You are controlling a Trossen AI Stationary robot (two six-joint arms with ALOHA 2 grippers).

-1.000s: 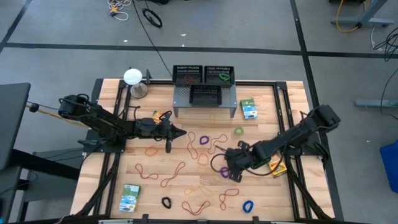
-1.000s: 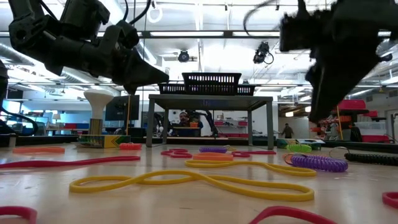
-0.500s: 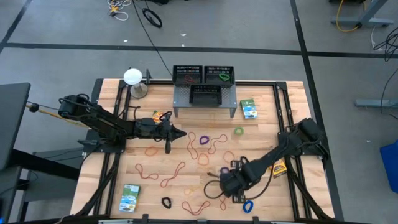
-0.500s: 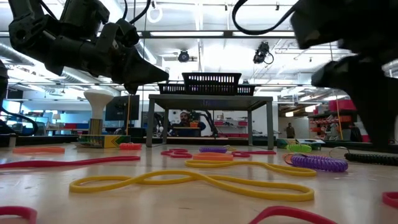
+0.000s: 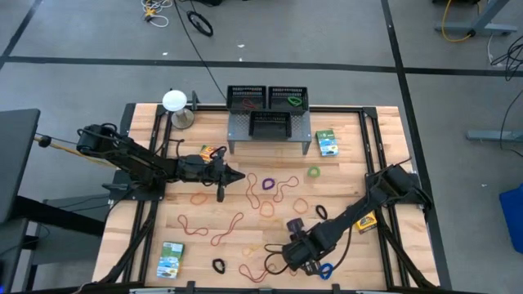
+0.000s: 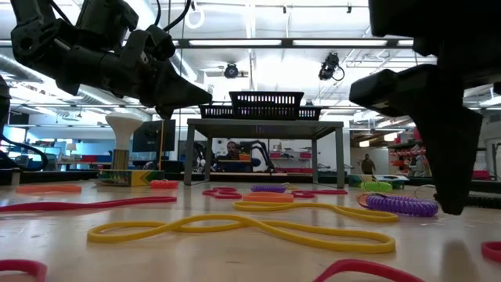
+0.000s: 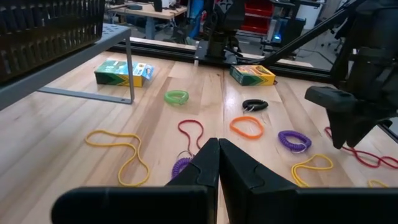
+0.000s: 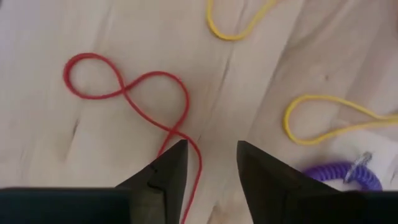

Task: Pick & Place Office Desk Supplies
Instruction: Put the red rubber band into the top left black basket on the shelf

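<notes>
Many rubber-band loops lie flat on the wooden table point(image 5: 163, 220). A red band point(image 8: 124, 87) lies twisted into a figure eight, and its tail runs into the gap of my right gripper point(image 8: 211, 155). That gripper point(image 5: 298, 255) is open and points down near the table's near edge, low over the wood. Yellow bands point(image 8: 329, 124) and a purple coil band point(image 8: 342, 174) lie beside it, a blue band point(image 5: 325, 269) close by. My left gripper point(image 5: 237, 173) hovers shut left of centre, holding nothing. Black mesh trays point(image 5: 268, 98) rest on the grey shelf.
The grey shelf point(image 5: 270, 135) stands at the far middle, and a white ball on a stand point(image 5: 174, 102) at the far left. Card boxes lie at the far right point(image 5: 327, 143), beside the left gripper point(image 5: 214, 152), at the near left point(image 5: 171, 260) and right point(image 5: 365, 219).
My right gripper has gone from the table's right middle toward the near edge and a little left, sinking close to the wood and rolling about its own axis. It now stands over the red band. The bands have not moved.
</notes>
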